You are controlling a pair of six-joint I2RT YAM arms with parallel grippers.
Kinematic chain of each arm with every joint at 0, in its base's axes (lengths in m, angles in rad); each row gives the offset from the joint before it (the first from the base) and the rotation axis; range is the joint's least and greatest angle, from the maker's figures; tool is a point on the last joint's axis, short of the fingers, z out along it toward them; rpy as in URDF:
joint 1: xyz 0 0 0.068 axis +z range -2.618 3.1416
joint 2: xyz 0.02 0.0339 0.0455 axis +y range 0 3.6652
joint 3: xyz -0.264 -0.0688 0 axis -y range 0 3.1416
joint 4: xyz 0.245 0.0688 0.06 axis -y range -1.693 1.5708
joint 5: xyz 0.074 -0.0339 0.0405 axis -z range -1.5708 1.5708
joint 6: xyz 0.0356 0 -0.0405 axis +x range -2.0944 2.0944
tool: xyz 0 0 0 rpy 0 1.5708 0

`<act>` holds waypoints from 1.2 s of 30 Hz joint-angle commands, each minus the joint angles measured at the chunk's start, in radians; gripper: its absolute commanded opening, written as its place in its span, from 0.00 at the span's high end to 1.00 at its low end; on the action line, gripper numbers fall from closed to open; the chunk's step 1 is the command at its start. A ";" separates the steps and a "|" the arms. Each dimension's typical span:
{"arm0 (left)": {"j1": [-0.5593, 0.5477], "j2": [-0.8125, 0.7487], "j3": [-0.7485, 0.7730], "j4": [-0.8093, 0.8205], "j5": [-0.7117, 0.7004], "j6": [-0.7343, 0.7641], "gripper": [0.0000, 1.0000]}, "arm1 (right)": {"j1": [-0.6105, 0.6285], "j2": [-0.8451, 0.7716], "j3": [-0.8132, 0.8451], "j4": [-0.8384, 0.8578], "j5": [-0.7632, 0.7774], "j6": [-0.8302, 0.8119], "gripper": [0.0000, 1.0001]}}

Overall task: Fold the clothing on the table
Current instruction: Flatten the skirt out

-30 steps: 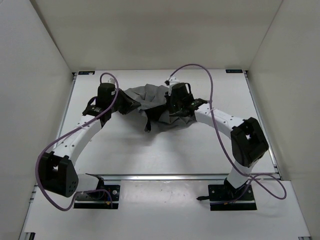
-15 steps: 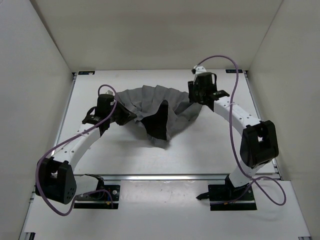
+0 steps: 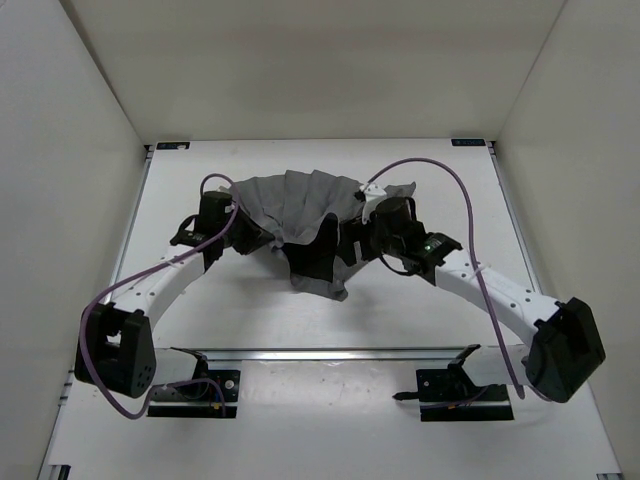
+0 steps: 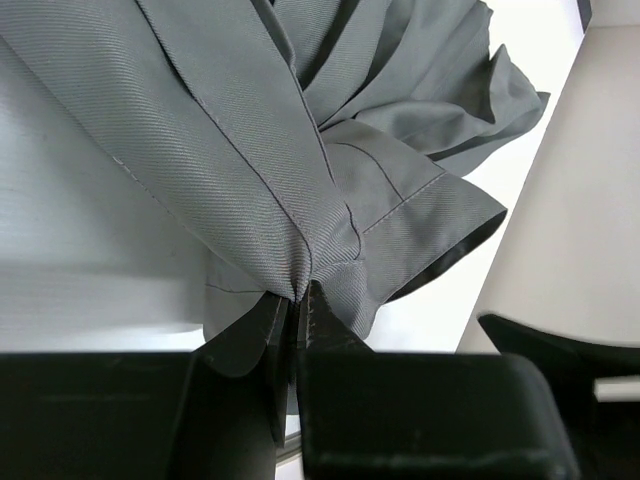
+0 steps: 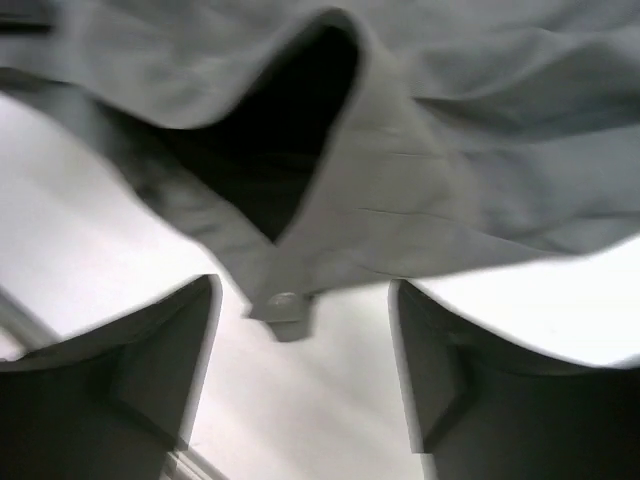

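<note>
The dark-grey clothing lies bunched at the middle of the white table, fanned in pleats at the back, with a dark fold hanging toward the front. My left gripper is at its left corner, shut on a pinch of the clothing; in the left wrist view the left gripper clamps the gathered hem. My right gripper is at the garment's right side. In the right wrist view the right gripper stands open, nothing between its fingers, just short of a buttoned tab of the clothing.
A metal rail runs along the table's near edge, with the arm bases on the near side of it. White walls close in the left, right and back. Purple cables loop over both arms.
My right gripper has opened and let go of the clothing, then swung from the far right back to the garment's middle. The left gripper still holds its corner, and the cloth has spread.
</note>
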 commanded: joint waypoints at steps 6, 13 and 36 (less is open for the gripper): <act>-0.001 -0.005 -0.019 0.020 -0.003 0.026 1.00 | 0.081 0.102 -0.010 0.062 0.108 0.021 0.13; 0.007 -0.017 -0.041 0.020 -0.002 0.033 1.00 | 0.143 0.305 0.146 0.049 0.194 -0.058 0.14; -0.022 -0.063 -0.169 -0.059 -0.009 0.121 1.00 | -0.221 -0.141 -0.255 -0.049 0.104 -0.100 0.76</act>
